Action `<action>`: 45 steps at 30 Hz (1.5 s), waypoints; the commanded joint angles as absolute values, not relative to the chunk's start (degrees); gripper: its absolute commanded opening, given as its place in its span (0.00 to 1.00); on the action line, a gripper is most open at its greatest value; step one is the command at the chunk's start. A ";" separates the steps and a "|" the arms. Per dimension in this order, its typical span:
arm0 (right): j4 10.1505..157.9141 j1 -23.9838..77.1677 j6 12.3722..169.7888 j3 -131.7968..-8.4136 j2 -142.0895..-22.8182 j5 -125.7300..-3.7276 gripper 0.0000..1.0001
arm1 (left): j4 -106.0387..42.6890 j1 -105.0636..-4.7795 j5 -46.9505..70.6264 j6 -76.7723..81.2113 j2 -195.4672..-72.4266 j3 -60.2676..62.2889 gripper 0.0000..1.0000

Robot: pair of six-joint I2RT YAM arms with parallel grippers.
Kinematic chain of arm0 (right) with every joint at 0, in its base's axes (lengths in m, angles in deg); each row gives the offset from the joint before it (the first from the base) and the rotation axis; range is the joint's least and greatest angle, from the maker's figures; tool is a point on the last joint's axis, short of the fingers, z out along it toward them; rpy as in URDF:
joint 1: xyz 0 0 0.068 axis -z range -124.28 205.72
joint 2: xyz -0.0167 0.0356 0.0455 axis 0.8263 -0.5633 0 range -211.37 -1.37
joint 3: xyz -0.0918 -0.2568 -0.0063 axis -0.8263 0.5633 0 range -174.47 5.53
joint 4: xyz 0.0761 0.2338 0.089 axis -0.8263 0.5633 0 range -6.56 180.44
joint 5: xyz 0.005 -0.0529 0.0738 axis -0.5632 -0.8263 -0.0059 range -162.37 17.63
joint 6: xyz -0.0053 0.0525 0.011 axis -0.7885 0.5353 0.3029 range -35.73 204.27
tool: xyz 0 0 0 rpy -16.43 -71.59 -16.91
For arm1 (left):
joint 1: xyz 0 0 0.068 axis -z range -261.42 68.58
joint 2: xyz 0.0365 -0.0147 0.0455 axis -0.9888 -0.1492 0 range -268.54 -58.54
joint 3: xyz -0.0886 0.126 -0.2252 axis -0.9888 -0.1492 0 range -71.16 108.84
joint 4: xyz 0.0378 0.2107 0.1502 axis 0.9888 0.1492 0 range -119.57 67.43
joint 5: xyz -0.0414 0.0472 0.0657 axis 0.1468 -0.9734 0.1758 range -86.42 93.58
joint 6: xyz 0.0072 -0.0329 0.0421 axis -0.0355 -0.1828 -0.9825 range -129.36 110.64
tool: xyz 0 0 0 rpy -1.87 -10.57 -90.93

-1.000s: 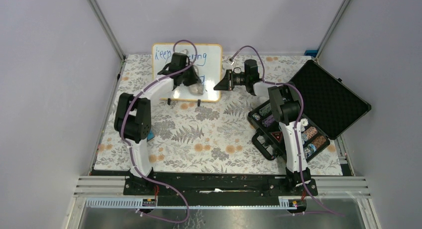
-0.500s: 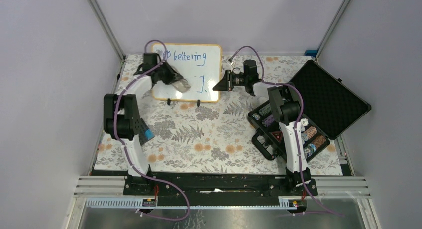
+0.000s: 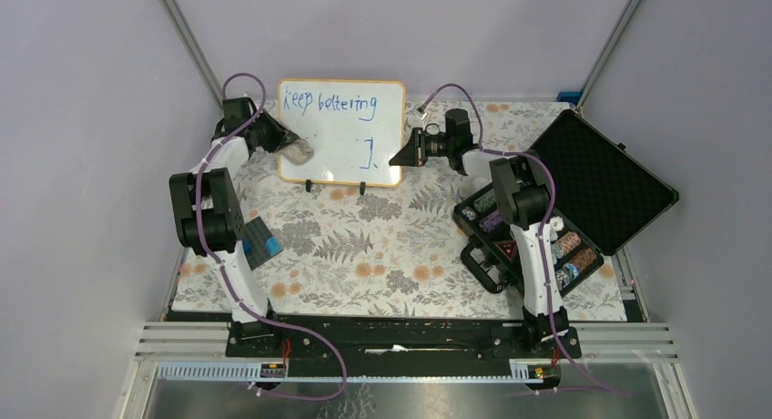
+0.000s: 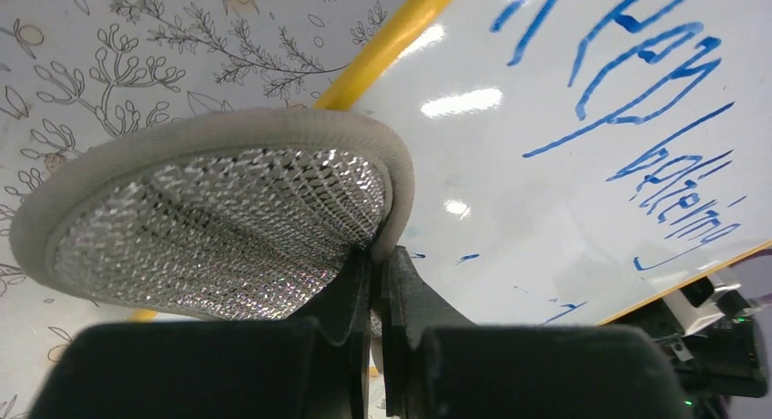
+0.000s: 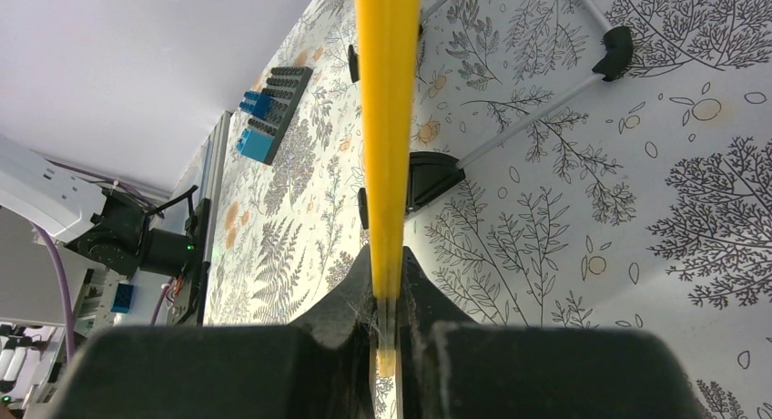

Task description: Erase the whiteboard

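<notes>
Tabletop (image 3: 382,246): outstretched right claw (image 3: 397,156) clamps whiteboard (image 3: 337,137) edge.

Whiteboard (image 4: 510,228): glossy white face w/ bright glare spots; frame (image 5: 387,118) smooth yellow, plastic-looking. Pad (image 4: 218,219): shiny silver mesh, soft off-white cloth rim. Surface (image 3: 382,246): matt floral-print cover. Case (image 3: 601,178): matt black foam lining.

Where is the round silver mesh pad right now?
The round silver mesh pad, pinched in the left tool, is left of centre in the top view, at the left edge of the orange-framed whiteboard.
</notes>
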State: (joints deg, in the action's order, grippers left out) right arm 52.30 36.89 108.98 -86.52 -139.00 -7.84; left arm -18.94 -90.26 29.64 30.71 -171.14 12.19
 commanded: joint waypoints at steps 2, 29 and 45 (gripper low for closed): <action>56.81 35.38 107.91 -85.66 -137.06 -5.05 0.00 | -22.28 -82.54 23.41 21.67 -170.39 16.05 0.00; 56.81 34.97 107.09 -84.88 -136.19 -5.72 0.00 | -15.26 -55.77 10.85 9.16 -177.43 20.97 0.00; 56.81 35.03 107.33 -85.08 -136.22 -5.92 0.00 | -17.98 -81.33 11.33 22.40 -172.22 15.53 0.00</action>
State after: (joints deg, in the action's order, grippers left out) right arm 52.83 37.04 108.06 -85.14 -138.56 -8.17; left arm -15.48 -79.05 20.29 22.93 -170.83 16.43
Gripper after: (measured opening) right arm 0.083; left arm 0.036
